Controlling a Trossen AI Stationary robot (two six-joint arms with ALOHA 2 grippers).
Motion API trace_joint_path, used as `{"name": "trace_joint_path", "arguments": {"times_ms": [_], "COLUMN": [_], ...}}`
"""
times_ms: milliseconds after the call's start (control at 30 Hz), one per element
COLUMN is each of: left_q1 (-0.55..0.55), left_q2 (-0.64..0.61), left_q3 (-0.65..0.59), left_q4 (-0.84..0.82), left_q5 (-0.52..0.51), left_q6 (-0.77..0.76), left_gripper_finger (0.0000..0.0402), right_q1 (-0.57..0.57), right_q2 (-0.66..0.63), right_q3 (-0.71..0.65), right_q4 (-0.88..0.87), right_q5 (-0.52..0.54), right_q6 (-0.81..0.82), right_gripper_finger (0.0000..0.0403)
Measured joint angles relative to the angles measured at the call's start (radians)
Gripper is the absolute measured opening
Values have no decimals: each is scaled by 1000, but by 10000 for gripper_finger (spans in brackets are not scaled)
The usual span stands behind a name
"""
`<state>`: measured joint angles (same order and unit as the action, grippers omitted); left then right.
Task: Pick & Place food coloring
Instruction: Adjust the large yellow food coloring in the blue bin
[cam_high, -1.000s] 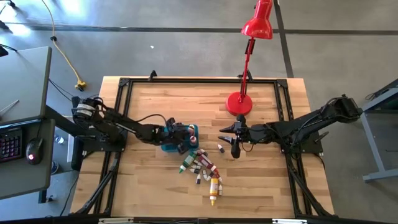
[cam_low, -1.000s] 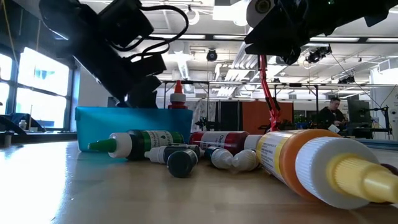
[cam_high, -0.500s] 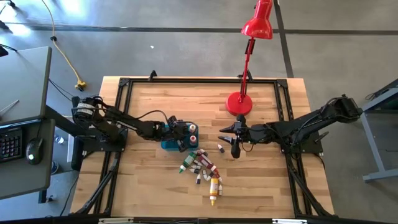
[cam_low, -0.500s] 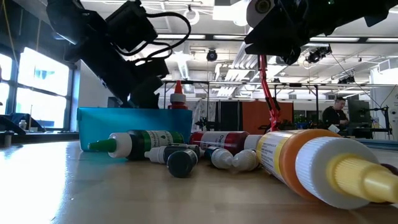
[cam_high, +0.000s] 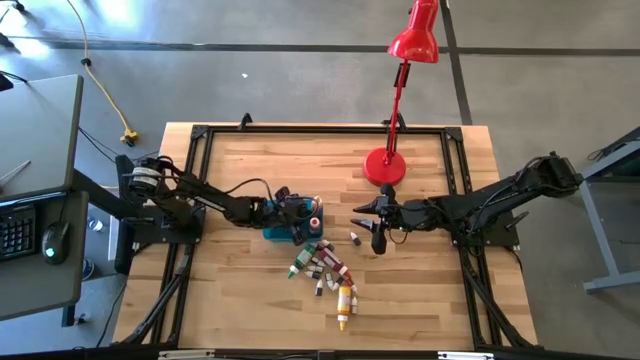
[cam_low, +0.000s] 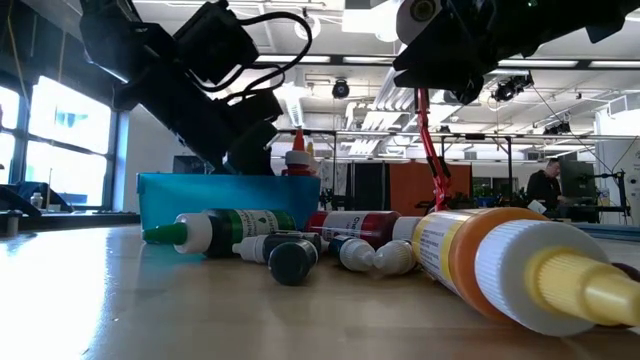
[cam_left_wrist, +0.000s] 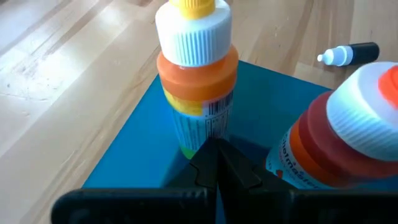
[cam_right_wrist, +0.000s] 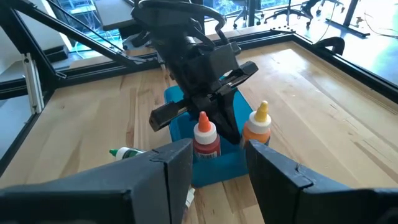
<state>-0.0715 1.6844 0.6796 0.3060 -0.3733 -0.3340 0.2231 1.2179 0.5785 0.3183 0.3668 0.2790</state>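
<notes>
the left tool (cam_left_wrist: 214, 163) is pressed together, empty, inside the teal tub (cam_high: 285, 230), just beside an upright orange bottle (cam_left_wrist: 198, 81) and a red one (cam_left_wrist: 345, 140). the right tool (cam_right_wrist: 214, 163) hovers apart, holding nothing. other bottles (cam_high: 325, 268) lie on the table (cam_high: 430, 300) near the tub.

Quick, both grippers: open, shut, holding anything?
Left gripper: shut, empty, inside the blue tub beside the orange bottle.
Right gripper: open, empty.
</notes>
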Motion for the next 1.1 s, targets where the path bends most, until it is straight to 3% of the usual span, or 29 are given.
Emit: {"name": "trace_joint_path", "arguments": {"times_ms": [267,467,1100], "left_q1": [0,-3,-47], "left_q2": [0,-2,-174], "left_q3": [0,-3,-6], "left_q4": [-46,-56,-177], "left_q5": [38,5,32], "left_q6": [-1,9,-16], "left_gripper_finger": [0,0,0], "right_q1": [0,0,0], "right_q2": [0,0,0], "right_q3": [0,0,0], "right_q4": [0,0,-8], "right_q5": [0,0,-2], "right_q6": [0,0,6], "right_gripper_finger": [145,145,145]}}
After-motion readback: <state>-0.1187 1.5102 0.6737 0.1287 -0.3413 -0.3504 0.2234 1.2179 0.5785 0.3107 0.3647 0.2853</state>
